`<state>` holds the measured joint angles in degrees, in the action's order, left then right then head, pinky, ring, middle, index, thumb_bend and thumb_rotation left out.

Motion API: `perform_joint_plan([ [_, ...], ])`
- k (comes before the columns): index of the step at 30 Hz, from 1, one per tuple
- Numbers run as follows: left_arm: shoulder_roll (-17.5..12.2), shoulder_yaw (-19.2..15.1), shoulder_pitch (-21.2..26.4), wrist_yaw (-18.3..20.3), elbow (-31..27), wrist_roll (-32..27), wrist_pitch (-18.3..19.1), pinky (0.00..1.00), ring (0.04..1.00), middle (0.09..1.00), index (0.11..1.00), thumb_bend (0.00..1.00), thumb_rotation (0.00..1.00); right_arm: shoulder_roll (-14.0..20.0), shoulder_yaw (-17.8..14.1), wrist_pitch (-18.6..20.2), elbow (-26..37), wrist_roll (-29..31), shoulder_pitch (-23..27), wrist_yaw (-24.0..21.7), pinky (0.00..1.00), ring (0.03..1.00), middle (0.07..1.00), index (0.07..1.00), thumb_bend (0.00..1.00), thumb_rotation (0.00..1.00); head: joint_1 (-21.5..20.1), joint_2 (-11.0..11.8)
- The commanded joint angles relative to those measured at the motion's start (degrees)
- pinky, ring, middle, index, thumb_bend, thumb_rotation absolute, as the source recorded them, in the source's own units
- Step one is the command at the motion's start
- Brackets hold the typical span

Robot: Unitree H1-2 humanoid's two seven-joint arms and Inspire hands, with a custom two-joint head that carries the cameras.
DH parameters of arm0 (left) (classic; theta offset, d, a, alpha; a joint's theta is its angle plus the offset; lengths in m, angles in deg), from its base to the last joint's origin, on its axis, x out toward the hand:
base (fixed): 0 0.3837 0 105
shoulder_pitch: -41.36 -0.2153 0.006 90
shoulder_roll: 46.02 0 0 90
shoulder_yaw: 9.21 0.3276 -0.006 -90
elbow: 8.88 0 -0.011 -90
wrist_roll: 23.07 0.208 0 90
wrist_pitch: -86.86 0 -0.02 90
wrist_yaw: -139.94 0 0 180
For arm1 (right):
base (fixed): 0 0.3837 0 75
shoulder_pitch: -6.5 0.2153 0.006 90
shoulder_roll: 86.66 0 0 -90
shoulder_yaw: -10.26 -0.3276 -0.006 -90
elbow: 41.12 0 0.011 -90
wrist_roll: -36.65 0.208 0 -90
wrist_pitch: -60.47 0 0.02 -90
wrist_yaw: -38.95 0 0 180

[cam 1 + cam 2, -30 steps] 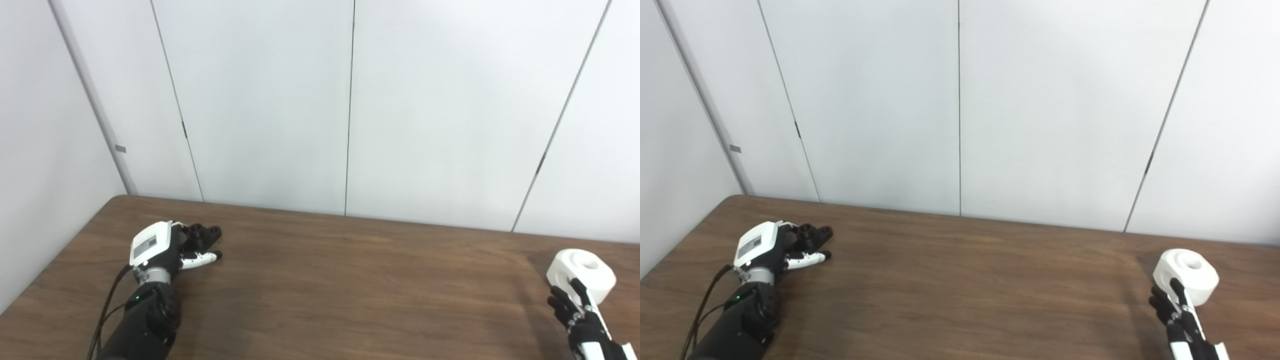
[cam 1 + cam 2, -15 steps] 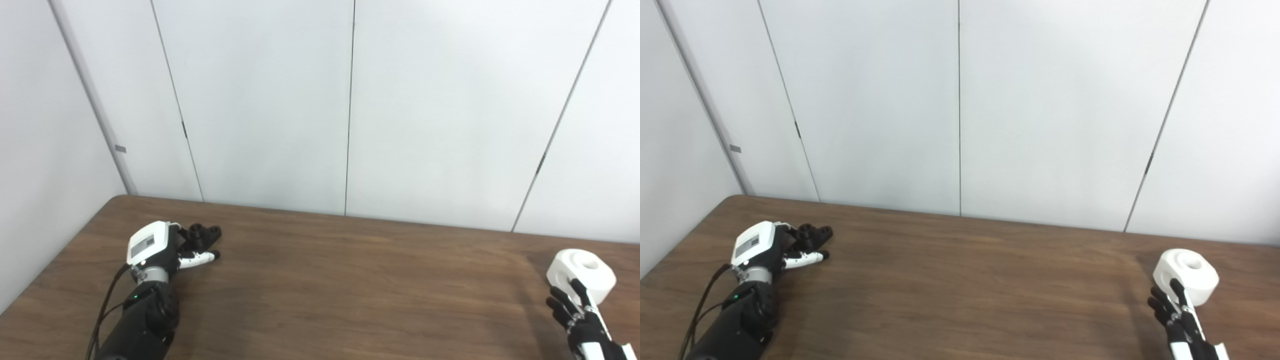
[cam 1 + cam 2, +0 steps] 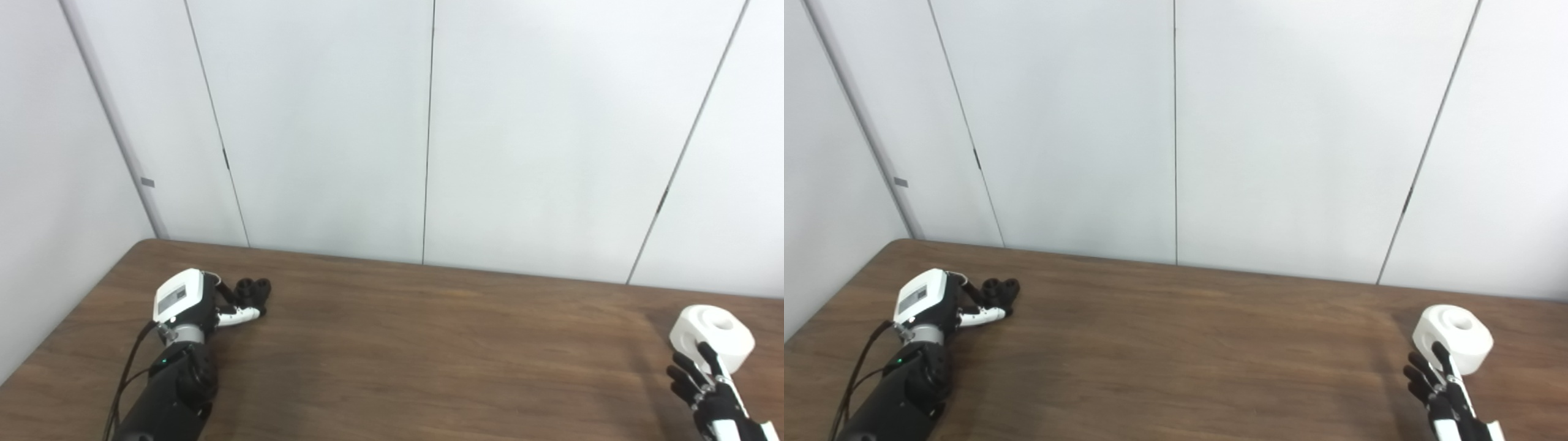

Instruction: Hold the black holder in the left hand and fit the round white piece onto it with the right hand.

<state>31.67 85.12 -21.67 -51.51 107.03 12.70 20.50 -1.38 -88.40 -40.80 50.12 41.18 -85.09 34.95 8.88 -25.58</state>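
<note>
The left hand (image 3: 190, 303), at nine o'clock on the table (image 3: 429, 343), has drawn back slightly; whether it grips the black holder (image 3: 252, 290) is unclear. The right hand (image 3: 704, 383), fingers spread, touches the round white piece (image 3: 713, 327) at four o'clock. No legible writing.

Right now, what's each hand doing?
Left hand: at the black holder, grip cannot be told.
Right hand: open, fingers against the round white piece.
</note>
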Motion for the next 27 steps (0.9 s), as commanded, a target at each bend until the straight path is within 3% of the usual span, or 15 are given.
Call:
perform_joint_plan([
  [1, -1.3, -1.0, 0.9, -2.3, -1.3, 0.1, -0.9, 0.84, 0.898, 0.8, 0.482, 0.52, 0.06, -1.9, 0.6, 0.1, -2.8, 0.5, -4.4, 0.3, 0.9, 0.893, 0.904, 0.974, 0.6, 0.92, 0.0, 0.0],
  [13, -1.5, -1.0, -0.4, -1.5, -2.7, -0.7, -1.9, 0.83, 0.876, 0.774, 0.484, 0.52, 0.05, -1.8, 0.9, -0.3, -2.6, -1.2, -4.4, 0.9, 0.9, 0.891, 0.9, 0.972, 0.6, 0.94, -0.2, -0.1],
  [16, -1.6, -0.8, -0.9, -0.5, -4.1, -0.7, -1.5, 0.79, 0.876, 0.77, 0.484, 0.52, 0.05, -1.9, 0.9, -0.2, -2.6, -1.2, -4.4, 0.8, 0.92, 0.893, 0.898, 0.975, 0.61, 0.94, -0.3, -0.2],
  [22, -1.0, -2.2, -3.5, 2.0, -9.2, -4.5, -3.9, 0.74, 0.848, 0.759, 0.484, 0.52, 0.05, -1.9, 1.2, 0.3, -2.1, -1.7, -4.5, 0.8, 0.92, 0.897, 0.904, 0.984, 0.6, 0.95, -0.7, -0.6],
  [27, -0.1, -2.7, -6.6, 6.7, -17.8, -7.2, -1.2, 0.74, 0.838, 0.768, 0.484, 0.51, 0.05, -2.2, 1.3, -0.4, -2.4, -1.8, -4.3, 0.8, 0.9, 0.885, 0.893, 0.973, 0.59, 0.94, -0.9, -0.9],
])
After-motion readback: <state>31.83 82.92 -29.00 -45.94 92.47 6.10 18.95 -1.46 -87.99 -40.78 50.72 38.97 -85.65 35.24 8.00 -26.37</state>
